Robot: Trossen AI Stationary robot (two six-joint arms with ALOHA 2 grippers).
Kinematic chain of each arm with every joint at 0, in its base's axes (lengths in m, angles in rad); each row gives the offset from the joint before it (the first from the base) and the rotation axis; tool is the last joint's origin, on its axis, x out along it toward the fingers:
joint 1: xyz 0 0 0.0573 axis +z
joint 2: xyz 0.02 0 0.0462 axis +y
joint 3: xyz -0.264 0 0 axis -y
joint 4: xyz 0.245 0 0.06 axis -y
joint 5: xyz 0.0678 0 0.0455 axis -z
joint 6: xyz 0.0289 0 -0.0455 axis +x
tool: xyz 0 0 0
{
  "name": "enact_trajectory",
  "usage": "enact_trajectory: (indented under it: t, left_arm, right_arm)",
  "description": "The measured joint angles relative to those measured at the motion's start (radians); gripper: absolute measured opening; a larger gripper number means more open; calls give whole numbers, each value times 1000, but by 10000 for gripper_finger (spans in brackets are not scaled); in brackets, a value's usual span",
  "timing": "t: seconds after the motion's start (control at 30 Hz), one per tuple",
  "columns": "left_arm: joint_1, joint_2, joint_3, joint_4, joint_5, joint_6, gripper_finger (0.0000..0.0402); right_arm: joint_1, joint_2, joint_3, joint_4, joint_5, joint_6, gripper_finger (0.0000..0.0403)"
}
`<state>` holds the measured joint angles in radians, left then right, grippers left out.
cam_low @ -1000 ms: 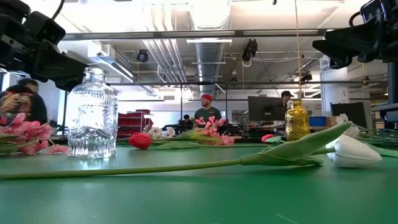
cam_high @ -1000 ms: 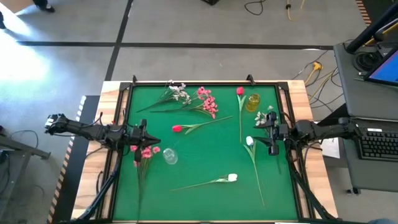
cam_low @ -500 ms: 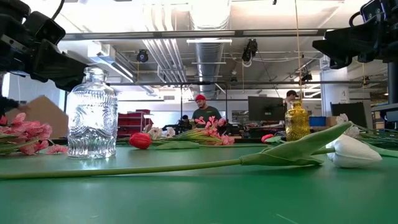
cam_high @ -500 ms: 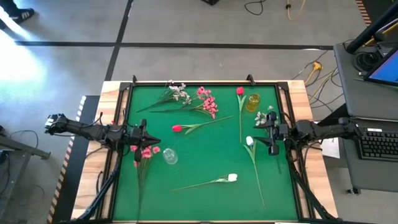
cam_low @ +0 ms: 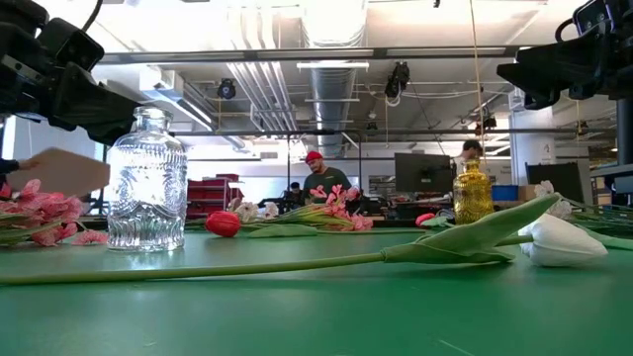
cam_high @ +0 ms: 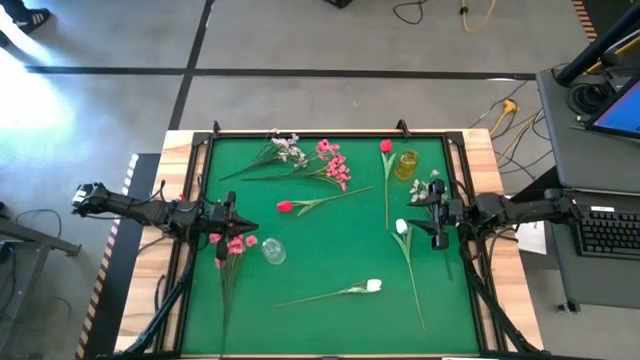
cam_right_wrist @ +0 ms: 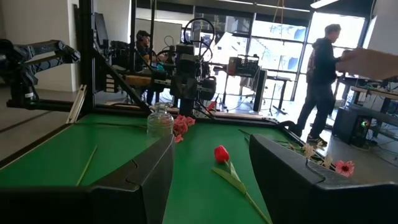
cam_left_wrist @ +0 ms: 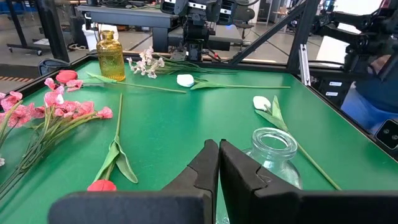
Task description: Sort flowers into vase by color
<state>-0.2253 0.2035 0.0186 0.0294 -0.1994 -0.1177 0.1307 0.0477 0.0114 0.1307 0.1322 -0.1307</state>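
On the green felt-covered table (cam_high: 330,250) the left gripper (cam_high: 243,226) waits at the left edge with its two dark fingers pressed together on nothing, just above a pink blossom spray (cam_high: 234,244) and near the clear ribbed glass vase (cam_high: 273,250). The right gripper (cam_high: 413,222) waits at the right edge with its fingers spread apart and nothing between them, beside a white tulip (cam_high: 401,227) on a long green stem. A second white tulip (cam_high: 373,286) lies toward the near edge, a red tulip (cam_high: 285,207) near the middle, another red tulip (cam_high: 385,147) beside the small amber glass vase (cam_high: 406,163), and a larger pink blossom spray (cam_high: 333,163) and a white-blossom spray (cam_high: 288,147) along the far edge.
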Motion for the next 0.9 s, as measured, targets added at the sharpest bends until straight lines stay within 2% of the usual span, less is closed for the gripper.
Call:
enact_trajectory:
  t: [0.8,0.9]
  left_arm:
    - [0,0,0,0,0,0,0]
    - [0,0,0,2,0,34,0]
  right_arm:
    - [0,0,0,27,2,3,201]
    - [0,0,0,67,6,77,201]
